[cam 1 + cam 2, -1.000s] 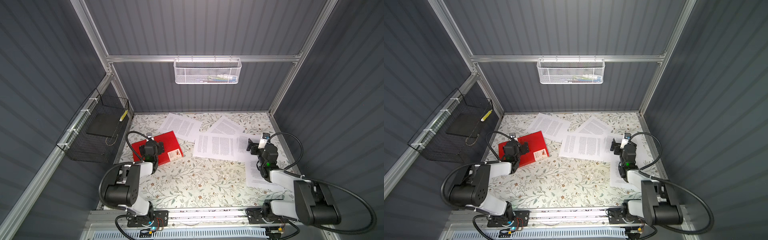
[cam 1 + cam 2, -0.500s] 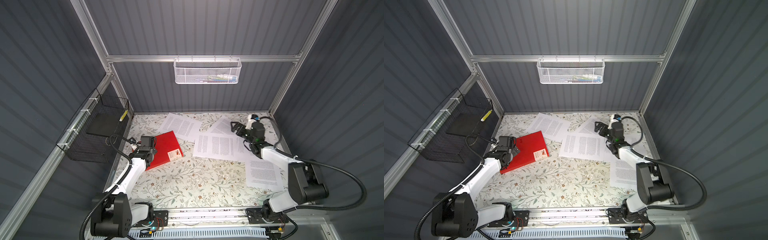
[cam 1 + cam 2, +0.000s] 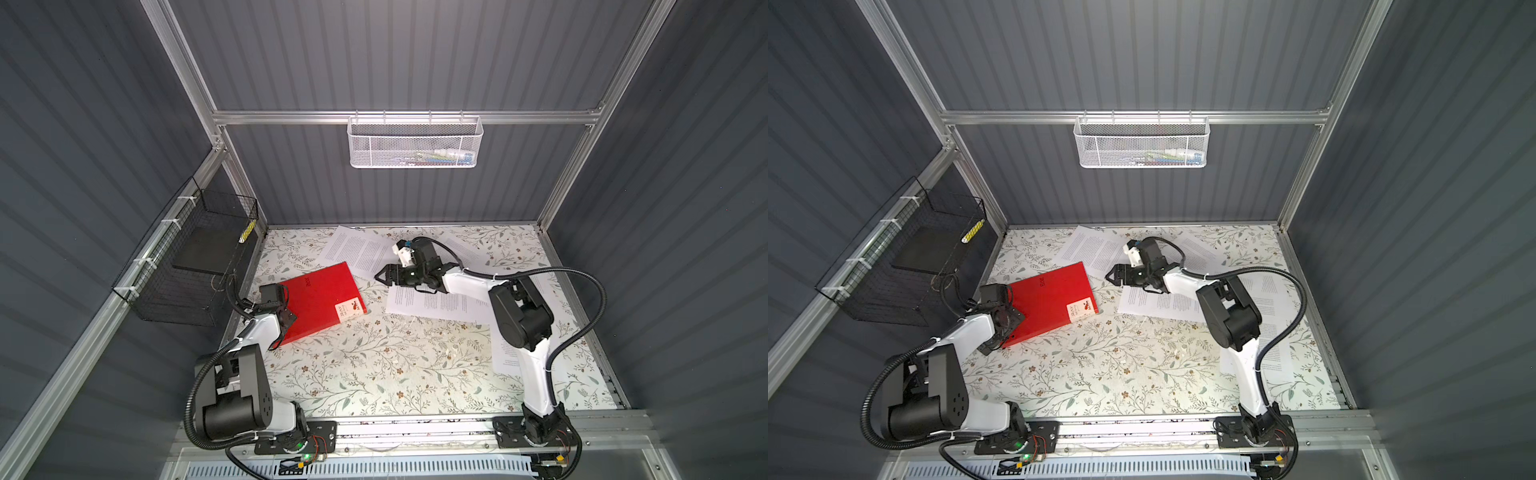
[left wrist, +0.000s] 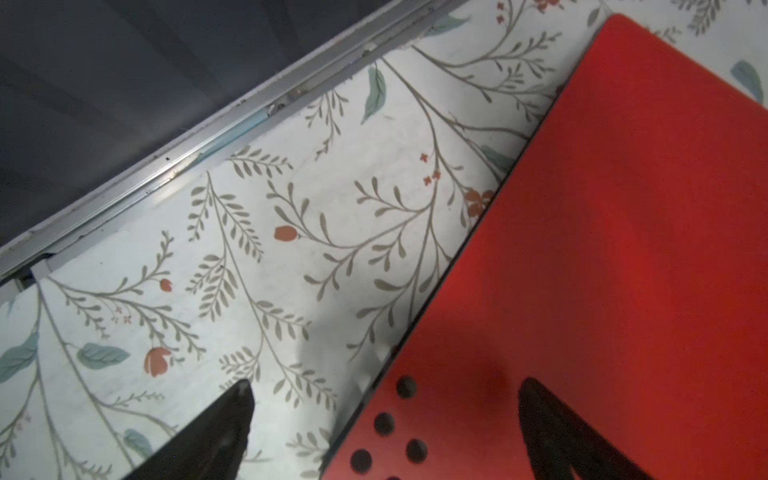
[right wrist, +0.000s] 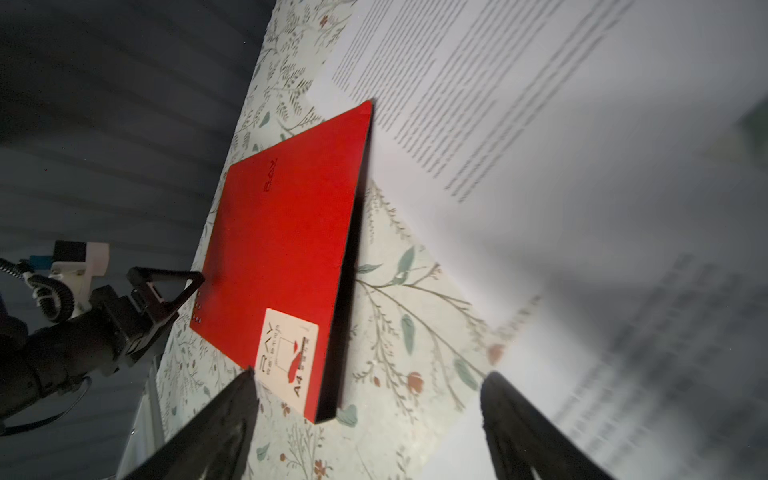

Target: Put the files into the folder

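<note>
The red folder [image 3: 320,299] [image 3: 1050,303] lies shut on the floral table, left of centre, with its white label toward the front. Several printed files lie loose: one behind the folder [image 3: 357,249], one at mid-table [image 3: 432,303] [image 3: 1163,303], one under the right arm [image 3: 507,357]. My left gripper [image 3: 284,330] [image 4: 385,385] is open and straddles the folder's [image 4: 602,270] near left edge, one finger over the table, one over the red cover. My right gripper [image 3: 379,277] [image 5: 370,376] hovers open and empty between the folder [image 5: 282,232] and the mid-table sheet.
A black wire basket [image 3: 195,266] on the left wall holds a dark flat slab [image 3: 203,249]. A white mesh basket [image 3: 415,143] hangs on the back rail. An aluminium rail [image 4: 187,153] borders the table close to my left gripper.
The right arm has stretched out from its folded pose near the front. The left gripper reached the folder's left edge. The right gripper swung left over the sheets toward the folder.
</note>
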You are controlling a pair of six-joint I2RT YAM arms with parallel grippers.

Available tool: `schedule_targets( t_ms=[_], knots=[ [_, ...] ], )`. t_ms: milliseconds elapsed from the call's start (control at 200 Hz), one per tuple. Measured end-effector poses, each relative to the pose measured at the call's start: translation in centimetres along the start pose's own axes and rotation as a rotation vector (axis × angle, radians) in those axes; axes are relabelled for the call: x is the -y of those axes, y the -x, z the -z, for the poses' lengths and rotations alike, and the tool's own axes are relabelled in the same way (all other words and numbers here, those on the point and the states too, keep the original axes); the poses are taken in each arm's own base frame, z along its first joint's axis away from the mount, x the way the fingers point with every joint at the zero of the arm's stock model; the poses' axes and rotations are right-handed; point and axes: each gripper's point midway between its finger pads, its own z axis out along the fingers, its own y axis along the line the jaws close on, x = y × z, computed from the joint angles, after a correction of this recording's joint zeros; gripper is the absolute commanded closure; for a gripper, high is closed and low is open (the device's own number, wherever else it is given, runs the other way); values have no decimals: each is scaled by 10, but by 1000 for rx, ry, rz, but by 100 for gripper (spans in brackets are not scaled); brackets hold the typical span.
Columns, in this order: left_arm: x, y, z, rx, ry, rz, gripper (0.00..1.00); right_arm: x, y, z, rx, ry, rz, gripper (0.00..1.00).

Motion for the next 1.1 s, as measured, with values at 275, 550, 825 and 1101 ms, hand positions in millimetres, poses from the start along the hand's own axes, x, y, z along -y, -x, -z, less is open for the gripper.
schedule_targets(
  t_ms=[275,550,825,1101],
  knots=[
    [9,8,-16,-7,-67,-4,0,-21,-27,-49,-147,107,14,32],
    [32,8,-27,-57,-158,-43,0,-25,-46,-67,-221,139,-10,38],
    [51,11,-27,-77,-234,-85,0,-35,-52,-73,-263,193,-23,54],
    [67,14,-26,-74,-309,-104,0,-35,-57,-71,-277,228,-54,81]
  ],
)
